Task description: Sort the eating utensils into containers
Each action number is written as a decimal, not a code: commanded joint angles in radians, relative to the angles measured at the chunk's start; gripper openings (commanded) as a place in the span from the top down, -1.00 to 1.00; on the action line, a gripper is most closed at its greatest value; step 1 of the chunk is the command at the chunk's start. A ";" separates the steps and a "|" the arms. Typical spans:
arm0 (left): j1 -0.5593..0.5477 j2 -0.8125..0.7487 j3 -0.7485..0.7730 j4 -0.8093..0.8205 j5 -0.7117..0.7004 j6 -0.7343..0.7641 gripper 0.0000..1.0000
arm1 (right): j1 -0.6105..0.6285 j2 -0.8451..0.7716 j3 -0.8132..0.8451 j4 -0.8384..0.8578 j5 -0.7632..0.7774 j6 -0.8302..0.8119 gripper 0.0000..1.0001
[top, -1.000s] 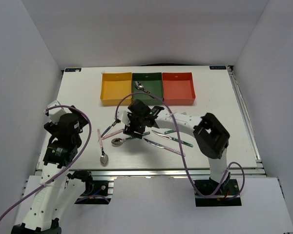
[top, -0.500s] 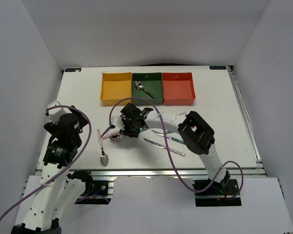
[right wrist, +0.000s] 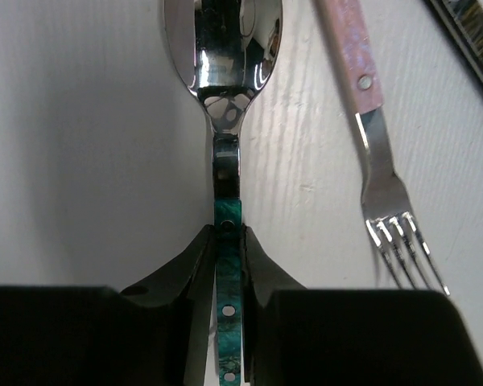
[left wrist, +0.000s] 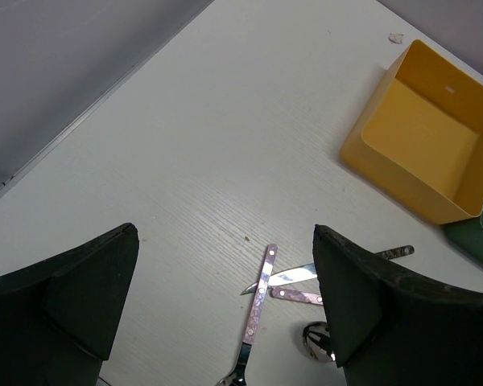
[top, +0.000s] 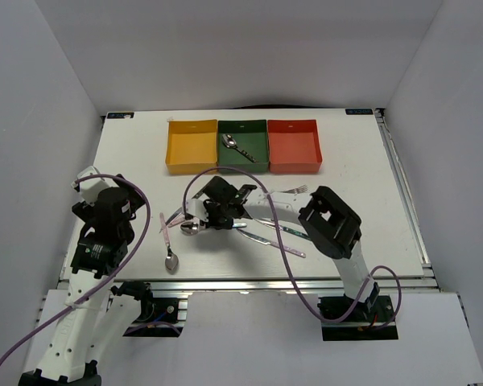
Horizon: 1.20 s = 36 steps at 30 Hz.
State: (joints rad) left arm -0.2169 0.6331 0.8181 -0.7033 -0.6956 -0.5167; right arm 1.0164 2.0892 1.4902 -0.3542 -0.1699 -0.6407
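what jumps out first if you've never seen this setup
Three bright bins line the far side of the table: yellow bin, green bin, red bin, with one spoon lying in the green one. Mid-table, the right gripper pinches a teal-handled spoon by its handle, beside a pink-handled fork. The left gripper hangs wide open on the left.

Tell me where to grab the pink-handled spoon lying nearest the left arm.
Grip the pink-handled spoon by the handle near the bowl, straight down from above, jaws straddling its narrow width. It lies flat on the table, bowl toward the near edge; the straight handle crosses a knife's blade near the blade's tip.
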 commanded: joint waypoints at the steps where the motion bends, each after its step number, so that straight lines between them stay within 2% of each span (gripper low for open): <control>1: 0.007 -0.009 0.013 0.004 -0.004 0.000 -0.96 | 0.010 -0.101 -0.045 0.061 0.009 -0.028 1.00; 6: 0.007 -0.016 0.015 0.004 -0.008 -0.002 -0.96 | -0.021 -0.270 -0.090 0.160 -0.019 -0.028 1.00; 9: 0.007 -0.018 0.013 0.007 -0.005 0.000 -0.96 | -0.099 -0.290 -0.062 0.208 -0.020 0.045 1.00; 10: 0.005 -0.016 0.012 0.007 -0.004 0.000 -0.97 | -0.120 -0.279 -0.007 0.218 -0.022 0.073 1.00; 13: 0.005 -0.010 0.015 0.008 -0.004 0.001 -0.96 | -0.197 -0.184 0.118 0.209 0.030 0.186 1.00; 14: 0.007 -0.007 0.013 0.008 -0.001 0.003 -0.96 | -0.212 -0.111 0.219 0.208 0.126 0.238 1.00; 16: 0.007 -0.004 0.012 0.011 0.005 0.006 -0.96 | -0.266 0.021 0.342 0.167 0.222 0.292 1.00; 17: 0.007 0.002 0.013 0.011 0.007 0.006 -0.96 | -0.288 0.066 0.477 0.141 0.199 0.311 1.00; 20: 0.005 0.013 0.013 0.014 0.015 0.009 -0.96 | -0.364 0.191 0.632 0.127 0.150 0.308 1.00; 23: 0.007 0.022 0.013 0.015 0.019 0.009 -0.96 | -0.389 0.250 0.660 0.200 0.165 0.299 1.00; 27: 0.007 0.037 0.012 0.018 0.025 0.012 -0.96 | -0.447 0.316 0.732 0.213 0.144 0.334 1.00; 30: 0.007 0.046 0.012 0.021 0.033 0.015 -0.97 | -0.460 0.327 0.699 0.221 0.130 0.340 1.00; 32: 0.007 0.050 0.013 0.021 0.034 0.017 -0.96 | -0.461 0.309 0.661 0.231 0.133 0.340 0.85; 33: 0.007 0.051 0.013 0.021 0.034 0.017 -0.96 | -0.461 0.299 0.638 0.238 0.133 0.340 0.58; 35: 0.005 0.051 0.012 0.019 0.034 0.017 -0.96 | -0.461 0.261 0.598 0.248 0.144 0.351 0.36; 36: 0.005 0.050 0.012 0.019 0.034 0.017 -0.96 | -0.460 0.249 0.593 0.244 0.148 0.354 0.12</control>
State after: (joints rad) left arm -0.2169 0.6857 0.8181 -0.6991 -0.6689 -0.5083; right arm 0.5457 2.4340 2.1029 -0.1787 -0.0216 -0.3031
